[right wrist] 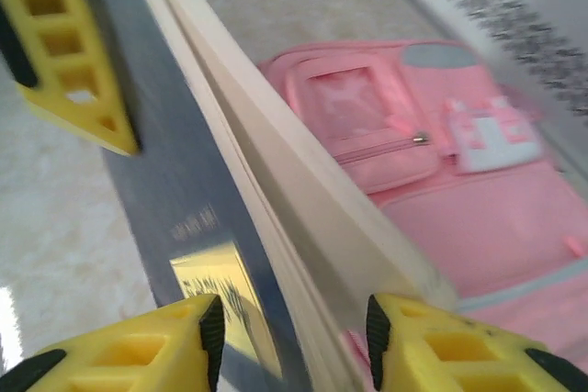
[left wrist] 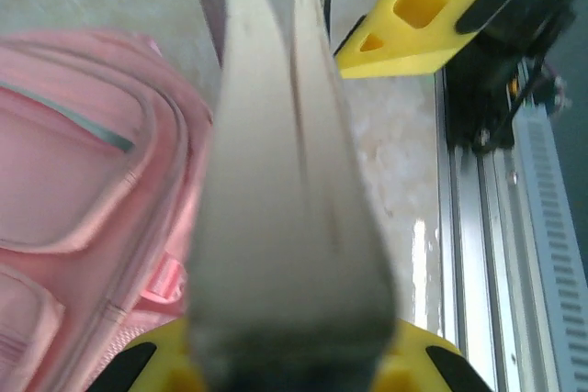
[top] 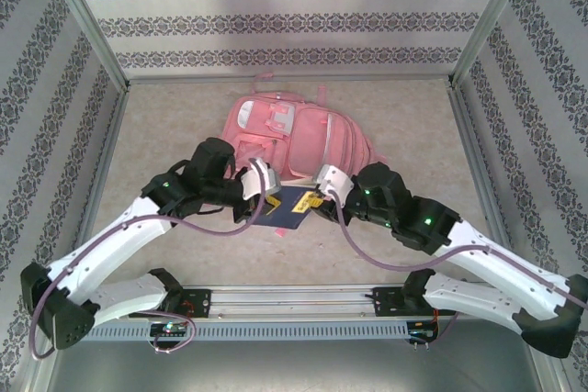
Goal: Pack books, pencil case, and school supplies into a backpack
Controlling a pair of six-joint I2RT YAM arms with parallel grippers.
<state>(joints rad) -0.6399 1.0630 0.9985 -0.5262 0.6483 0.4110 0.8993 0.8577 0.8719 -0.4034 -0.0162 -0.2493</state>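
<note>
the left gripper [left wrist: 289,369] is clamped on the navy book [right wrist: 156,162], low in its wrist frame. the right gripper [right wrist: 294,341] stands apart astride it, a pink sliver beside one pad. held on one side, the book could sag or twist and catch the rim of the backpack [top: 294,130], centre of the top view, missing the opening.

Overhead view, close wrist views share the backpack [top: 312,140].
</note>
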